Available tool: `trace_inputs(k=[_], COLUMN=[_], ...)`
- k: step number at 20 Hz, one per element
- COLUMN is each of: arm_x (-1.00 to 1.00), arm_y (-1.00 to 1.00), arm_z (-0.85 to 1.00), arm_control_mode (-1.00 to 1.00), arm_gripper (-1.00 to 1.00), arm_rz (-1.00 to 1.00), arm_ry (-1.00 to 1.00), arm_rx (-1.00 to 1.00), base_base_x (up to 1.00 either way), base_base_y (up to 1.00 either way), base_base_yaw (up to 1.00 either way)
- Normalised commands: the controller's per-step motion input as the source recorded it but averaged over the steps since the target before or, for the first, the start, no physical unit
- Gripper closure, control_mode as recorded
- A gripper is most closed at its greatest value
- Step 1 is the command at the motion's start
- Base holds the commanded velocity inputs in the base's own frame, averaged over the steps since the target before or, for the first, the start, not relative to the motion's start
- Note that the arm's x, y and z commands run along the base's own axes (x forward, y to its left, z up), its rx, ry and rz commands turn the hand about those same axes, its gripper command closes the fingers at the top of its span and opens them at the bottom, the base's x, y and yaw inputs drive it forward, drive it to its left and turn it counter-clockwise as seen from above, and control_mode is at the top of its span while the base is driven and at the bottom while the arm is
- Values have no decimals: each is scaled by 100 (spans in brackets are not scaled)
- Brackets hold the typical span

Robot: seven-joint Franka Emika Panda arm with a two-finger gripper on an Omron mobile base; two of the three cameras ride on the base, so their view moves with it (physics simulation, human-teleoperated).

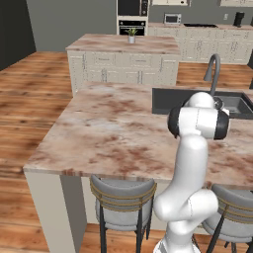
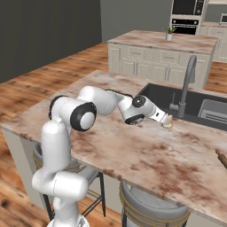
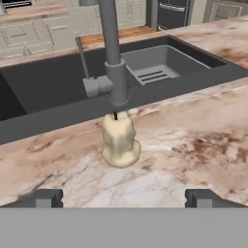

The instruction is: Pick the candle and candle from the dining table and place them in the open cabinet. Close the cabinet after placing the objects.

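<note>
One stubby candle (image 3: 120, 140) ahead of wide-spread gripper (image 3: 124, 197) fingertips — seemingly untouched — just before the tap (image 3: 112, 53).

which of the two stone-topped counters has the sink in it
The near counter, where the arm is working, has the dark sink and grey tap. The far counter carries a small potted plant.

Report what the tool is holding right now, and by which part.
Nothing is held. The tool is open, its tips apart and short of the stubby candle, which stands on the table by the tap, untouched.
</note>
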Motion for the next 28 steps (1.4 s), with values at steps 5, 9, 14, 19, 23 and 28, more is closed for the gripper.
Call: trace_inputs(k=[5,9,14,19,23,28], arm_x=[4,13,26,34,25,23], arm_y=[-3,0,-1,-9,-30,-30], arm_z=[-6,-16,-11,-3,0,0], arm_control_mode=[-100,-100,-100,-100,-100,-100], arm_gripper=[-100,-100,-100,-100,-100,-100], arm_rz=[0,0,0,0,0,0], arm_ry=[0,0,0,0,0,0], arm_rx=[0,0,0,1,3,2], base_base_x=[0,0,0,0,0,0], base_base_y=[0,0,0,0,0,0], base_base_yaw=[0,0,0,0,0,0])
